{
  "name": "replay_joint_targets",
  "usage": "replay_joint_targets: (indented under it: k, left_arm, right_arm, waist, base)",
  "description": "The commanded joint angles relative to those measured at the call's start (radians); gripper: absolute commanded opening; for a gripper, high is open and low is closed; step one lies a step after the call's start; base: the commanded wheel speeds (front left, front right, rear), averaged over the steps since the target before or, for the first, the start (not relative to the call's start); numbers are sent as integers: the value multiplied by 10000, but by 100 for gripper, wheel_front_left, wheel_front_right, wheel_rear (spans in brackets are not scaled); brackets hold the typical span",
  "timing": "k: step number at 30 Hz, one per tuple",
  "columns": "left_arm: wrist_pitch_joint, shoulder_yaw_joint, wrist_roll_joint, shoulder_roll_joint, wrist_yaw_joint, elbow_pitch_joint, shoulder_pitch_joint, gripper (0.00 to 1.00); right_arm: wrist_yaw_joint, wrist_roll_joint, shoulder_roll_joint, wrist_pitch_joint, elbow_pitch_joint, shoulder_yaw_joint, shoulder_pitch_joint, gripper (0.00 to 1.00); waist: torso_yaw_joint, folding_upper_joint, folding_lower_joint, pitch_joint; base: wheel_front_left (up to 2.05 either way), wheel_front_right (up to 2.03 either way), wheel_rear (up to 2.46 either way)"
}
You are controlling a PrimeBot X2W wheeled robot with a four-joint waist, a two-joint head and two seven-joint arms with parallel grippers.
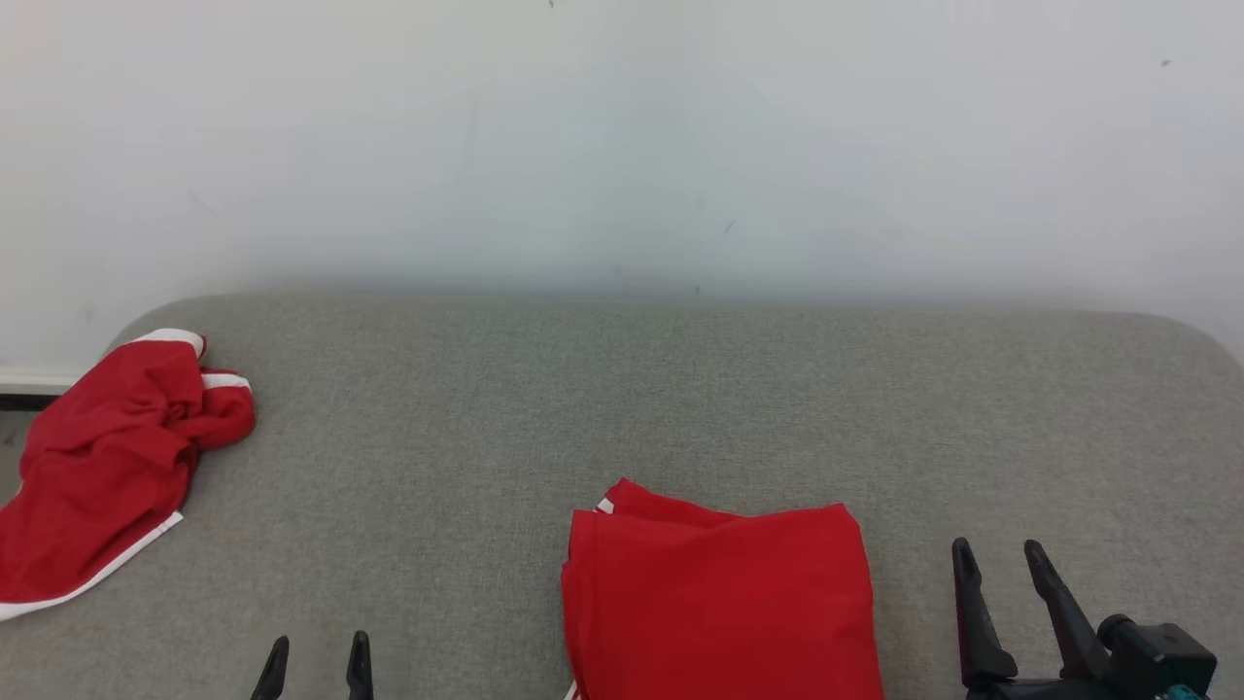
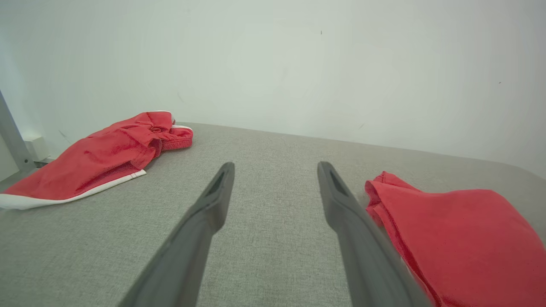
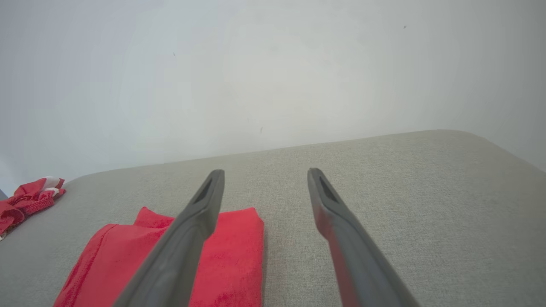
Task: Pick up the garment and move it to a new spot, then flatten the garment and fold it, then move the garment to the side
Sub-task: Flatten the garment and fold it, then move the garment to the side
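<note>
Left gripper (image 1: 321,640): you see its fingers spread wide, empty.
Right gripper (image 1: 996,546): spread wide, empty.
Folded garment (image 1: 719,603): flat on the grey padded surface (image 1: 466,437), between your grippers.
Crumpled garment (image 1: 107,467): far left edge.

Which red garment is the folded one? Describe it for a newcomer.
On the grey fabric surface before the white wall, look near the front edge, centre. The folded red cloth garment lies flat and rectangular, unlike the crumpled red garment with white trim at the left.
</note>
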Motion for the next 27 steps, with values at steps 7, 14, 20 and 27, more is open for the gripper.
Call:
replay_joint_targets:
  k: [7,14,20,27]
  left_arm:
    - [-26,-91,266,162,-140,835,-528,100]
    - [-26,241,483,342,-137,1528,-311,100]
    - [-26,468,487,263,-156,1473,-73,100]
    - [-26,509,565,190,-193,1342,-77,100]
  right_arm:
    - [-19,-1198,22,-1299,688,-397,-120,100]
    - [-19,-1064,19,-1236,1717,-503,-243,100]
    - [-19,-999,13,-1164,1978,-354,-337,100]
    - [-19,-1058,12,-1075,1976,-513,-431,100]
  waist:
    - [-489,1,1,-479]
    - [-663,1,1,-576]
    - [-626,1,1,-513]
    - [-506,1,1,-416]
  base:
    - [0,0,0]
    - [0,0,0]
    - [0,0,0]
    - [0,0,0]
